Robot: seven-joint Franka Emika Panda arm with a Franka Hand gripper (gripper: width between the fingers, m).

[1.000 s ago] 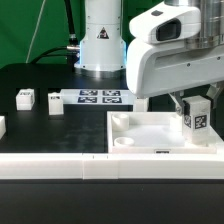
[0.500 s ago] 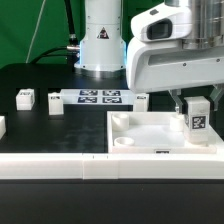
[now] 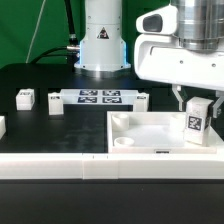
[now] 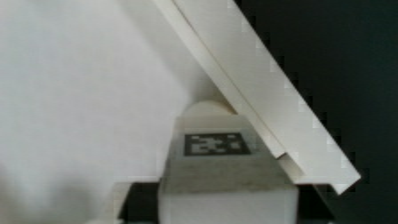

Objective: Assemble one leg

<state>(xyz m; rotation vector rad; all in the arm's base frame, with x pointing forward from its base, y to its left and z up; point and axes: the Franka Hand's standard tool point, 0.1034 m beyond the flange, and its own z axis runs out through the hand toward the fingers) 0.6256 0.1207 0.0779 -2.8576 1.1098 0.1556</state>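
Clamping leg between fingers at corner of tray.

Bright even lighting, whites nearly blown out, faint shadows, low resolution, wrist view blurred around the leg

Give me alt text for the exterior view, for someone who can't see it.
The gripper holds the leg, a white tagged post, slightly tilted, at a corner of the white tray-like part on the exterior view's right. Behind, the black table carries the marker board and a few small white blocks.
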